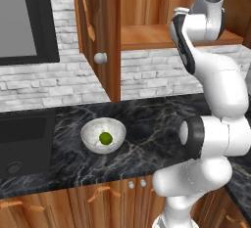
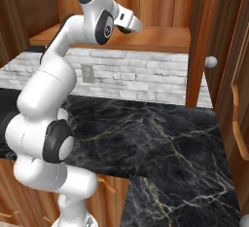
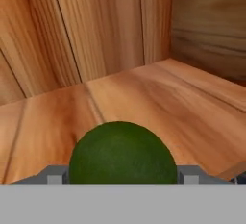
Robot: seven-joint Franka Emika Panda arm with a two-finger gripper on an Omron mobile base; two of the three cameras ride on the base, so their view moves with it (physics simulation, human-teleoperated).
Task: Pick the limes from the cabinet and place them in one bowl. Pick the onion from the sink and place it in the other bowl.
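My gripper (image 3: 122, 175) is inside the cabinet (image 1: 157, 36), just above its wooden shelf (image 3: 144, 98). The darker lime (image 3: 122, 155) sits between the two fingertips (image 3: 55, 175), which press against its sides. From the right base view the gripper (image 2: 127, 28) hovers over the shelf (image 2: 160, 38). The brighter lime (image 1: 105, 137) lies in the speckled grey-white bowl (image 1: 93, 129) on the dark marble counter. The black sink (image 1: 24, 144) is at the left; the onion is hidden, and the other bowl is out of view.
The open cabinet door (image 1: 100, 26), with its round silver knob (image 1: 100, 58), stands out over the counter left of the arm. A white brick wall (image 1: 59, 85) backs the counter (image 2: 160, 138). Lower cupboards (image 1: 103, 197) run below.
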